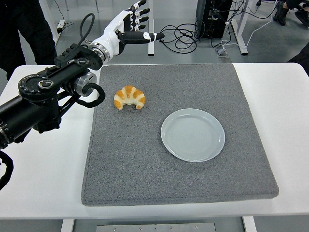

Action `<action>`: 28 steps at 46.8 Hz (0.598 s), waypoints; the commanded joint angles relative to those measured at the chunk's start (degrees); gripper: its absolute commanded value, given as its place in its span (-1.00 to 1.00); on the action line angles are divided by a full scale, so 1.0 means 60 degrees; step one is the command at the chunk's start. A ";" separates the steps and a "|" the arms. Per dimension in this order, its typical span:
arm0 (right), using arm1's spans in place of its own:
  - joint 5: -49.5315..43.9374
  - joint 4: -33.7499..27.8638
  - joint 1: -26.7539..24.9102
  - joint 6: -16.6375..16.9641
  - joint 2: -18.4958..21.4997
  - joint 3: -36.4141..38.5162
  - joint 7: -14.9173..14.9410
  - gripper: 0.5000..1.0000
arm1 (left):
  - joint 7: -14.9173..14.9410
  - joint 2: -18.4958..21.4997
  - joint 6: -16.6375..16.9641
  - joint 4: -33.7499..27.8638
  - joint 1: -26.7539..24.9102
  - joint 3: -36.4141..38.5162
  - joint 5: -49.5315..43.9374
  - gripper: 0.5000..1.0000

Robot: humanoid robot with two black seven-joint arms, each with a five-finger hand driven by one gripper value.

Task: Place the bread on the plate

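**Left hand raised and empty, croissant lying below it on the mat**

The robot's left hand [129, 30] is held up beyond the far edge of the worktop [46, 159], white and black, its fingers [139, 14] spread and the thumb stretched out sideways. It holds nothing. Behind it the black left arm [43, 99] runs back across the worktop's left side, with a looped black cable at the wrist.

Below the hand and nearer the viewer, well apart from it, the bread [129, 97], a golden croissant, lies on a grey mat [145, 169] that covers the middle of the worktop. It is touched by nothing.

Further from the hand, beyond the croissant and to its right, a pale round plate [192, 134] sits on the same mat, near the bread but not touching it.

Past the hand, on the floor, lie coiled black cables [176, 35].
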 commanded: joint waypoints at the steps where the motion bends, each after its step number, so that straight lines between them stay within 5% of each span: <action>1: 0.0001 0.0004 0.0000 0.0000 0.0000 0.0000 -0.0001 1.00 | 0.0002 0.0642 0.0037 -0.0750 -0.0047 0.0472 0.0247 0.92; 13: 0.0001 -0.0010 0.0000 0.0000 0.0000 0.0000 -0.0001 1.00 | 0.0032 0.2196 0.0008 -0.2554 -0.0779 0.2844 0.1110 0.92; 28: 0.0001 -0.0011 0.0000 0.0000 0.0000 0.0000 -0.0001 1.00 | 0.0090 0.2153 0.0285 -0.2539 -0.1425 0.6024 0.3190 0.88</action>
